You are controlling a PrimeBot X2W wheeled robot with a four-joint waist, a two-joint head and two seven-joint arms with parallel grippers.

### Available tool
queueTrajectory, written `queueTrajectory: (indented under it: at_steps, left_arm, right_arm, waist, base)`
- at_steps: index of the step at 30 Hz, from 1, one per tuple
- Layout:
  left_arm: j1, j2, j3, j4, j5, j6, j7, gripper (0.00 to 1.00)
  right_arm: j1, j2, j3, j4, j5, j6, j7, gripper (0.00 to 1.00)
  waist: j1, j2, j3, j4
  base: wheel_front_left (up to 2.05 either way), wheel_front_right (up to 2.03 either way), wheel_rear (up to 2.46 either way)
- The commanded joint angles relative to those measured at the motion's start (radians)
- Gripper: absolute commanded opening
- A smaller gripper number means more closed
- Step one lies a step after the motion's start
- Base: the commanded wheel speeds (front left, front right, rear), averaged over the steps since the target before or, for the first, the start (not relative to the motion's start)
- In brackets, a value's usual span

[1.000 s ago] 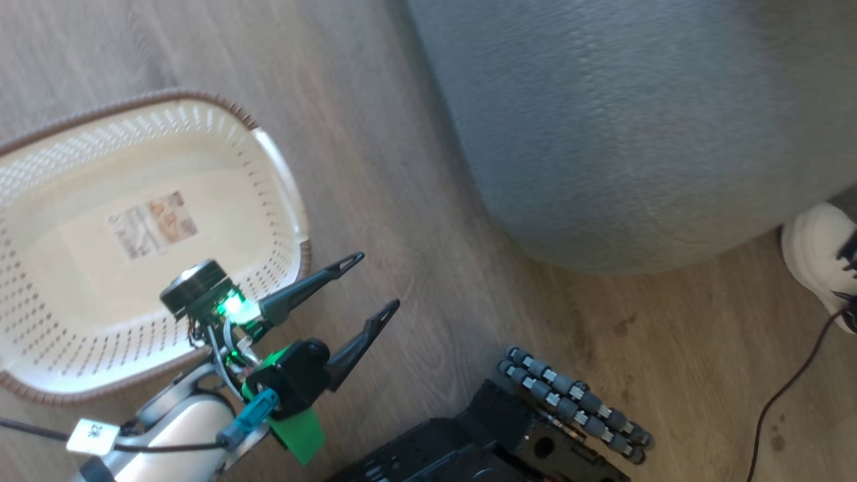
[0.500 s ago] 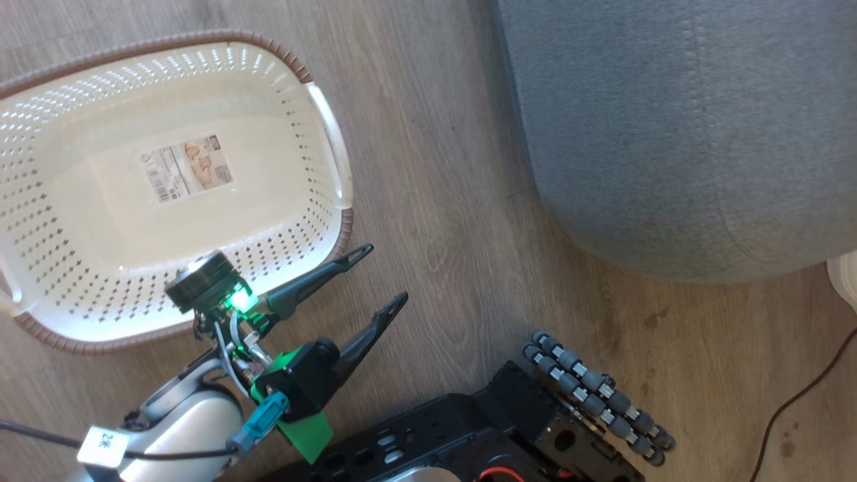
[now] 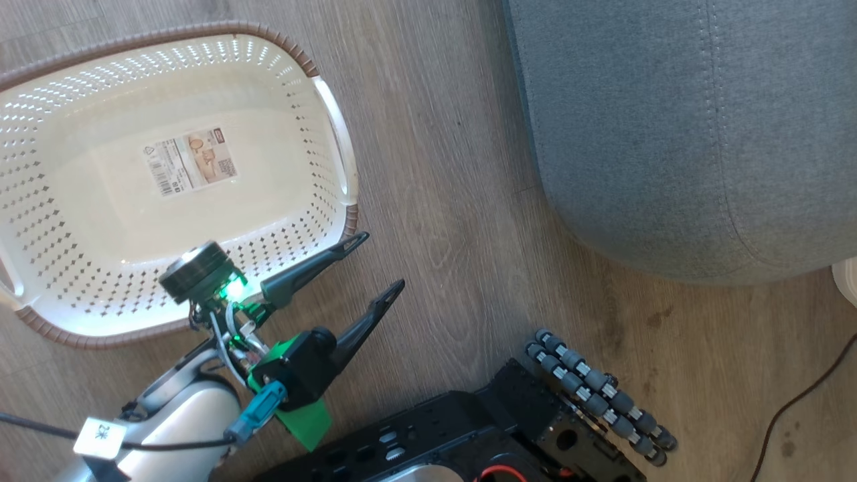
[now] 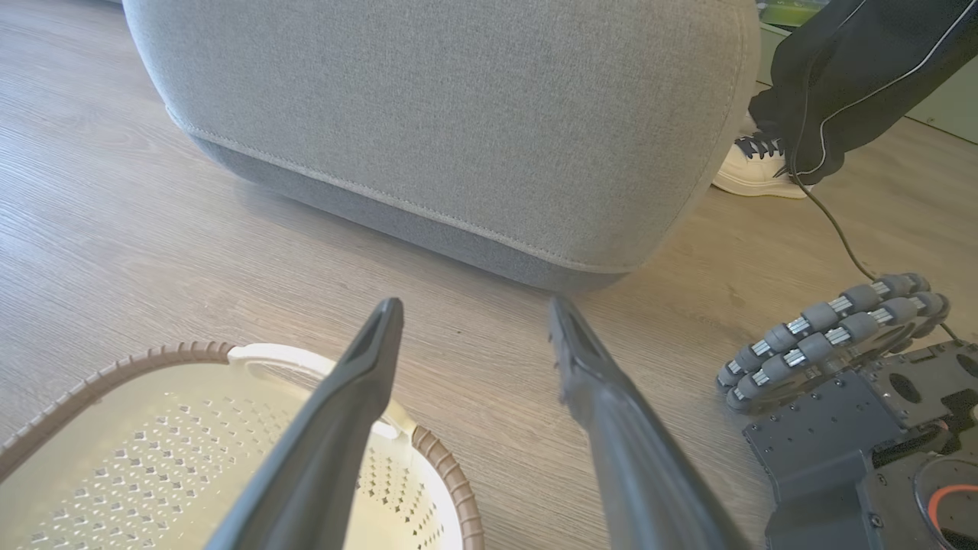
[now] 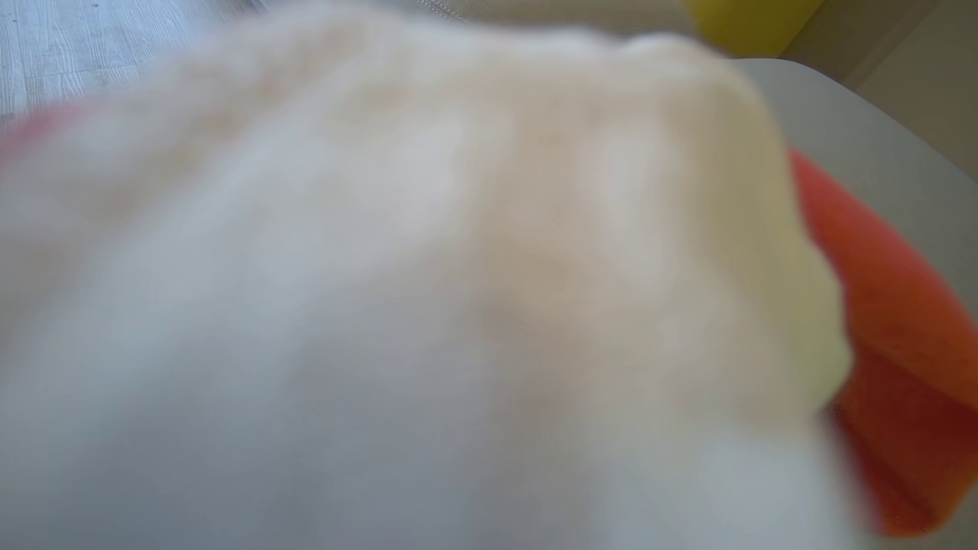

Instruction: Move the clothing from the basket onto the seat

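Hovering left pincer [image 3: 383,261], spread, at basket [image 3: 294,221] rim corner; open floor [image 3: 442,254] to seat [image 3: 669,134] edge; right pincer unreadable behind blurred clothing [image 5: 886,305].

Pale forearm [image 3: 181,422], green bracket [image 3: 304,422]; left gripper [image 3: 383,260] with long dark fingers [image 3: 315,268]; black base [image 3: 469,435] with grey-rollered wheels [image 3: 596,395].

The basket [image 3: 87,221] lies left of the seat [image 3: 669,134].

From here I count one basket [image 3: 294,221] on the left with one sticker [image 3: 189,161] inside, one seat [image 3: 669,134] on the far right, one shoe [image 4: 752,164], and one piece of red clothing [image 5: 894,305] visible only in the right wrist view.
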Motion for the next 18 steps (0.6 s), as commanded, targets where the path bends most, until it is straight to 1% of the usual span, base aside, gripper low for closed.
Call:
queueTrajectory:
  at_steps: [1, 2, 3, 7, 9, 13, 18]
  left_arm:
    - [-0.007, 0.005, 0.017, -0.026, -0.007, 0.008, -0.005, 1.0]
    - [-0.011, 0.002, 0.014, -0.03, -0.007, 0.006, -0.005, 1.0]
    - [-0.015, 0.0, 0.01, -0.036, -0.007, 0.004, -0.005, 1.0]
    - [-0.02, -0.005, 0.004, -0.043, -0.016, -0.002, -0.005, 1.0]
    - [-0.02, -0.008, 0.003, -0.039, -0.019, -0.002, -0.005, 1.0]
    - [-0.031, -0.031, -0.005, -0.028, -0.022, -0.004, -0.005, 1.0]
    - [-0.037, -0.088, -0.022, -0.021, -0.036, -0.009, -0.005, 1.0]
  right_arm:
    - [0.002, -0.013, 0.006, -0.006, -0.005, 0.0, 0.01, 0.08]
    - [0.003, -0.018, 0.004, -0.005, -0.005, 0.0, 0.0, 0.47]
    - [0.004, -0.022, 0.001, -0.004, -0.003, 0.0, -0.006, 1.0]
    - [0.004, -0.029, 0.004, 0.005, -0.011, 0.0, -0.007, 1.0]
    - [0.006, -0.028, 0.013, 0.012, -0.018, 0.0, 0.016, 1.0]
    - [0.021, -0.032, 0.027, 0.024, -0.029, 0.0, 0.091, 1.0]
    - [0.038, -0.05, 0.048, 0.031, -0.043, 0.0, 0.196, 1.0]
  waist:
    - [0.0, 0.0, -0.002, 0.001]
    - [0.0, 0.0, -0.004, 0.002]
    - [0.0, 0.0, -0.007, 0.003]
    - [0.0, 0.0, -0.029, 0.005]
    - [0.0, 0.0, -0.044, 0.006]
    - [0.0, 0.0, -0.081, 0.014]
    - [0.0, 0.0, -0.15, 0.034]
  base:
    - [0.0, 0.0, 0.0]
    - [0.0, 0.0, 0.0]
    - [0.0, 0.0, 0.0]
    - [0.0, 0.0, 0.0]
    - [0.0, 0.0, 0.0]
    - [0.0, 0.0, 0.0]
    - [0.0, 0.0, 0.0]
